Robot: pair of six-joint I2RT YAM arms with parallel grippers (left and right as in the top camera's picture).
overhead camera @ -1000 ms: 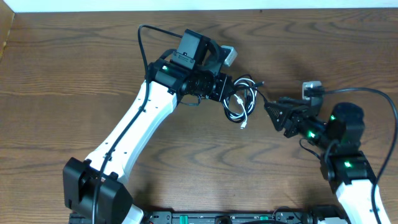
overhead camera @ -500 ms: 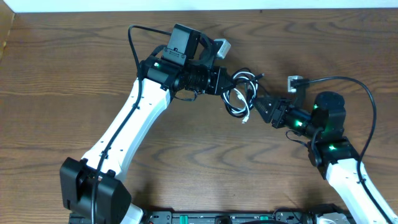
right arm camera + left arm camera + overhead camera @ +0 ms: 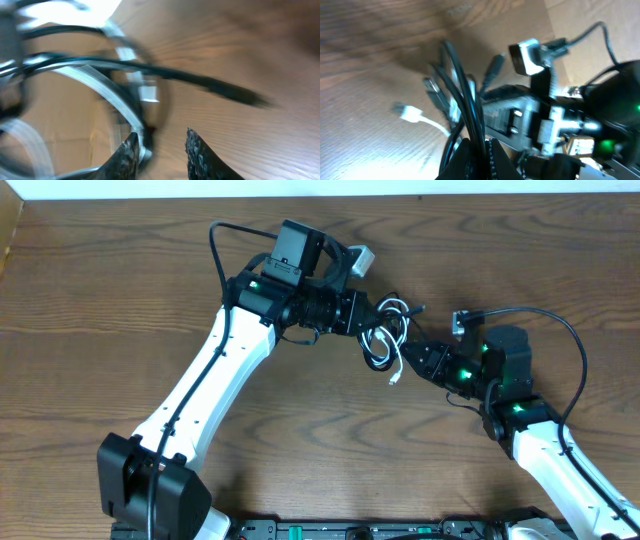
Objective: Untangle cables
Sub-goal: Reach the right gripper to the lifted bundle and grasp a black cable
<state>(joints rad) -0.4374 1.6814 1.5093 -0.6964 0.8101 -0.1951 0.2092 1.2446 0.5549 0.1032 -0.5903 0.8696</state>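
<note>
Near the middle of the table (image 3: pixel 100 300), the tangled cables (image 3: pixel 385 338) ran twelve to six, pinched tight at the top by the left gripper (image 3: pixel 362 315), while the right gripper (image 3: pixel 414 352), fingers partly spread, had the loops just beside it at ten o'clock.

The left arm (image 3: pixel 210 380) and right arm (image 3: pixel 565 470) wear white shells between black joint housings dotted with green lights (image 3: pixel 462 372). A thick black wire (image 3: pixel 575 345) loops off each; small grey camera modules (image 3: pixel 361 258) top the wrists. The right hand (image 3: pixel 160 145) has black ribbed fingers (image 3: pixel 200 155).
</note>
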